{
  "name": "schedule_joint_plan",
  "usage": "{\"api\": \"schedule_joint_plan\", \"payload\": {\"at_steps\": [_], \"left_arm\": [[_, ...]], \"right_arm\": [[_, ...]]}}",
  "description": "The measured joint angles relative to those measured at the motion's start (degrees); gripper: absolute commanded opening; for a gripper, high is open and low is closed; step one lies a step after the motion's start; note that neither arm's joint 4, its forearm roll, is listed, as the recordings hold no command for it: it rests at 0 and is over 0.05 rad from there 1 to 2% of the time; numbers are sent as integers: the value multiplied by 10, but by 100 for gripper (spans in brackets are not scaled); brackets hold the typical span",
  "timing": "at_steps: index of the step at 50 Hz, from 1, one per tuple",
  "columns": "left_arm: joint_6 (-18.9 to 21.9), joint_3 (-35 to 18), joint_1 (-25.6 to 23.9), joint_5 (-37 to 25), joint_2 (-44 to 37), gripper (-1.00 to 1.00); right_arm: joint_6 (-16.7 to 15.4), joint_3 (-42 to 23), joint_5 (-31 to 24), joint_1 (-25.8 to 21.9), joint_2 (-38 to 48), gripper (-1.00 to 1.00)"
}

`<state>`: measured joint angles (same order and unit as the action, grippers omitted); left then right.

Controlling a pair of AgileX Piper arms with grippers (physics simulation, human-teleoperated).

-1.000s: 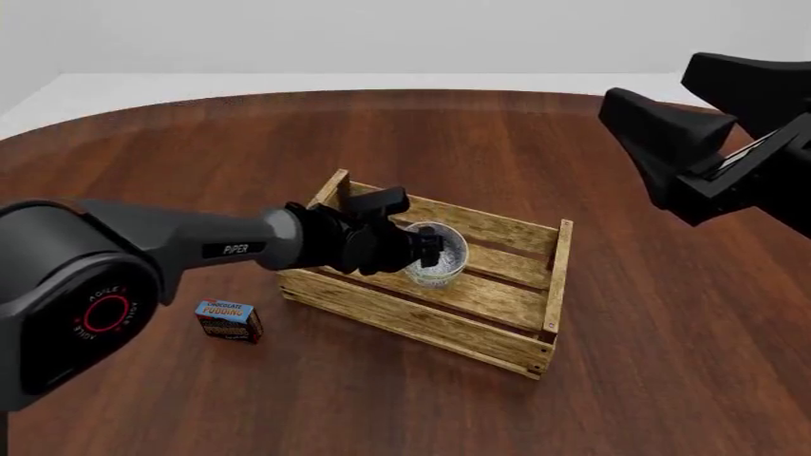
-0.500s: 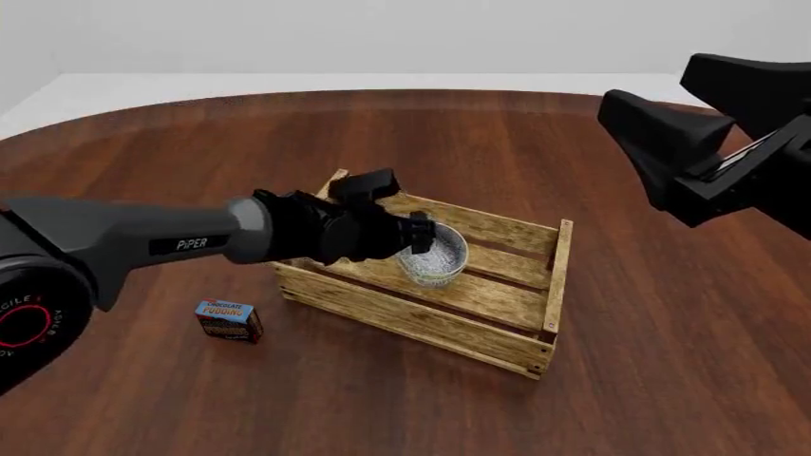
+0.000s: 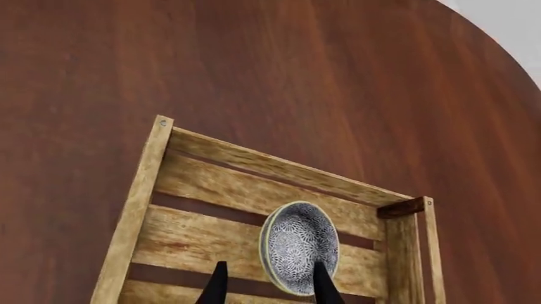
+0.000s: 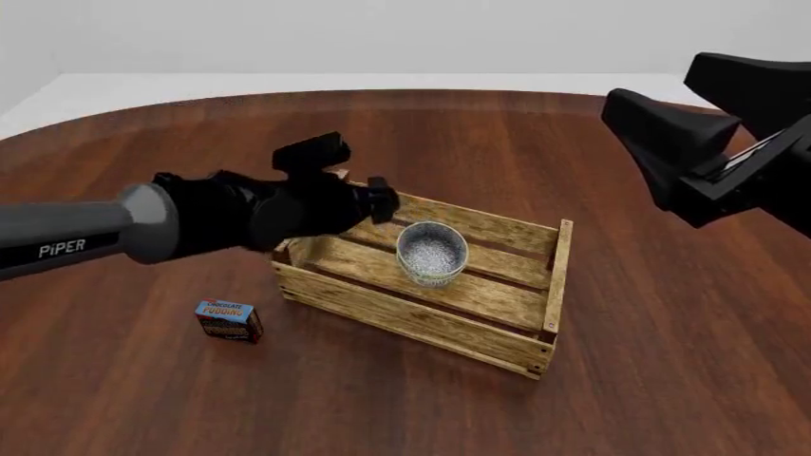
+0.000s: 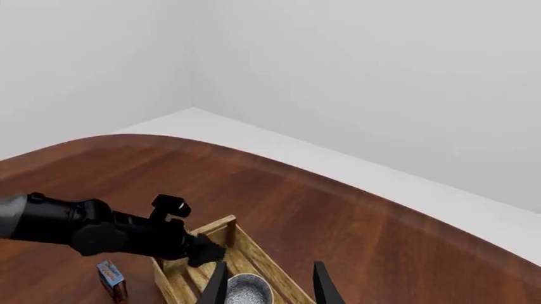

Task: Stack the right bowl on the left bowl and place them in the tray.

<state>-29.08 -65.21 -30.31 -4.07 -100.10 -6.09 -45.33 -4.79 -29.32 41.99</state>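
Start at the left, where the small blue-and-red cardboard pudding box (image 4: 228,320) lies on the dark, glossy wood-grain table (image 4: 152,399). It is well apart from the work, so leave it alone.

Your left gripper (image 3: 268,266) hangs above the crate's left rear corner. Its two slim black fingers are spread wide with nothing between them. I judge the placing done, so the step now is a clean retreat: go up first, then back toward your side, so the wrist clears the corner post.

The tray is the large rectangular crate of rough light-wood slats with darker corner posts (image 4: 548,328). Its gappy floor is uneven footing for a round base, so do not bump its walls.

The right bowl (image 4: 431,249) is small, round, glazed white and covered in fine blue-grey flowers. It sits upright near the tray's middle, nested on the matching left bowl (image 4: 434,278). From here the two read almost as one, so I cannot be sure where one ends.

Your right gripper (image 5: 270,266) is held high beyond the tray's right end, its fingers parted and empty. Leave it parked there.
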Motion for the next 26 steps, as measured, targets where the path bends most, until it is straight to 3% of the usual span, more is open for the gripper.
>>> {"api": "schedule_joint_plan", "payload": {"at_steps": [26], "left_arm": [[10,88,61,32,153,100]], "right_arm": [[0,0,-4,-4,-5,100]]}}
